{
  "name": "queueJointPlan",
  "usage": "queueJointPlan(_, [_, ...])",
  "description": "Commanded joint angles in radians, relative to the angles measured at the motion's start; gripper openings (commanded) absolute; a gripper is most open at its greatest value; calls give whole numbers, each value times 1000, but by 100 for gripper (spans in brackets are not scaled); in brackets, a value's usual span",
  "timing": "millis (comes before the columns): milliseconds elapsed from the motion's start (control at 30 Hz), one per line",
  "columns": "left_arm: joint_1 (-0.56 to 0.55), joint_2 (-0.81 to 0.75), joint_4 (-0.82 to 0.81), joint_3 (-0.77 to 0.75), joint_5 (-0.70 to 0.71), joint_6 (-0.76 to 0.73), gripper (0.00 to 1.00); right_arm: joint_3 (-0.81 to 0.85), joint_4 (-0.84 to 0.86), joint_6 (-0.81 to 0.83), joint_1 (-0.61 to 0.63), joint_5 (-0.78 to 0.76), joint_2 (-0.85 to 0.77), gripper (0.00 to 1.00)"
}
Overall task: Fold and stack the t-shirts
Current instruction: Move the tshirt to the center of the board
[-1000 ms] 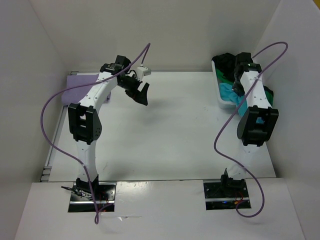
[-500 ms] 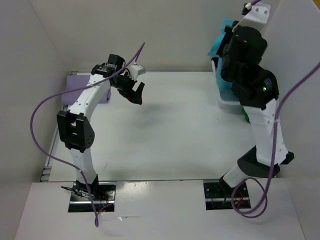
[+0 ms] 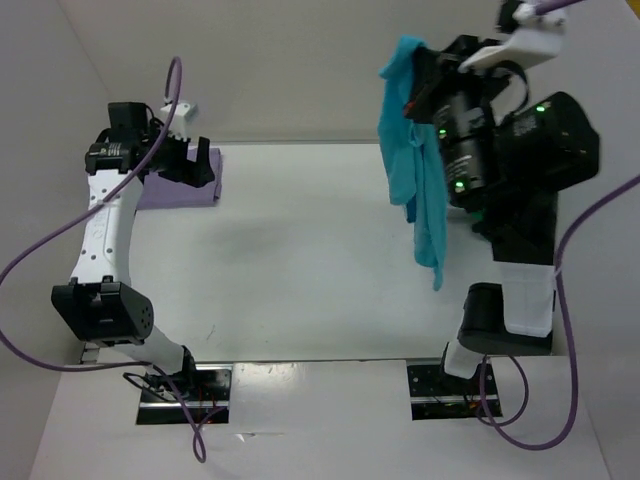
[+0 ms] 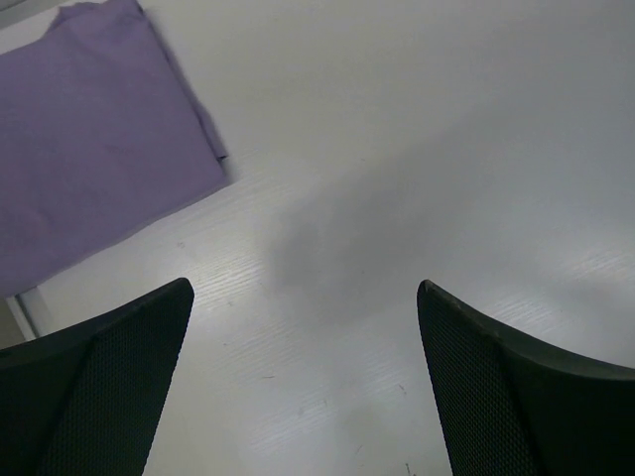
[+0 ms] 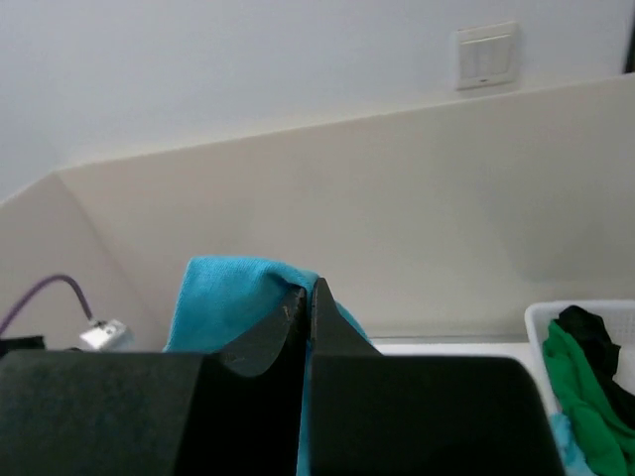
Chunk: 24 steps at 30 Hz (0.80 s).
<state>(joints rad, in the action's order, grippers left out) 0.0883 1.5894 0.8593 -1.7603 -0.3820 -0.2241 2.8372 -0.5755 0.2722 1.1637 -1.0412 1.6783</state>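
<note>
My right gripper (image 3: 408,72) is raised high over the table's right side, shut on the top edge of the turquoise t-shirt (image 3: 412,170), which hangs down bunched and long. In the right wrist view the jaws (image 5: 308,290) pinch a fold of this turquoise cloth (image 5: 223,297). The lavender t-shirt (image 3: 178,187) lies folded flat at the far left. Above its near edge hovers my left gripper (image 3: 196,163), open and holding nothing. The left wrist view shows the lavender t-shirt (image 4: 89,139) beyond the wide fingers (image 4: 303,288). Green (image 5: 578,382) and black (image 5: 593,332) t-shirts lie in the bin.
The white plastic bin (image 5: 537,319) stands at the back right, hidden behind the raised right arm in the top view. White walls enclose the table on three sides. Purple cables loop from both arms.
The right arm has lifted the turquoise t-shirt out of the bin and swung it up and leftward. The left arm has swung left to above the lavender t-shirt.
</note>
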Motion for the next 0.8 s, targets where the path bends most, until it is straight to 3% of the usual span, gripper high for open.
queueJointPlan(0, [30, -75, -29, 16, -47, 32, 100, 39, 94, 92, 37, 12, 70, 0])
queueJointPlan(67, [50, -95, -40, 41, -47, 42, 100, 66, 82, 71, 72, 33, 70, 0])
queueJointPlan(233, [59, -114, -40, 53, -57, 42, 100, 94, 276, 285, 224, 30, 101, 0])
queueJointPlan(467, [68, -103, -40, 53, -57, 52, 100, 42, 276, 254, 186, -17, 112, 0])
queueJointPlan(600, [77, -83, -40, 27, -46, 52, 100, -59, 94, 60, 59, -95, 112, 0])
queueJointPlan(633, [86, -83, -40, 27, -32, 52, 100, -150, 33, -74, -20, -95, 112, 0])
queueJointPlan(700, [87, -72, -40, 1, -15, 52, 100, -249, -188, -242, -115, -19, 103, 0])
queueJointPlan(767, [87, -72, -40, 1, 9, 52, 100, -396, -301, -461, -261, 171, 103, 0])
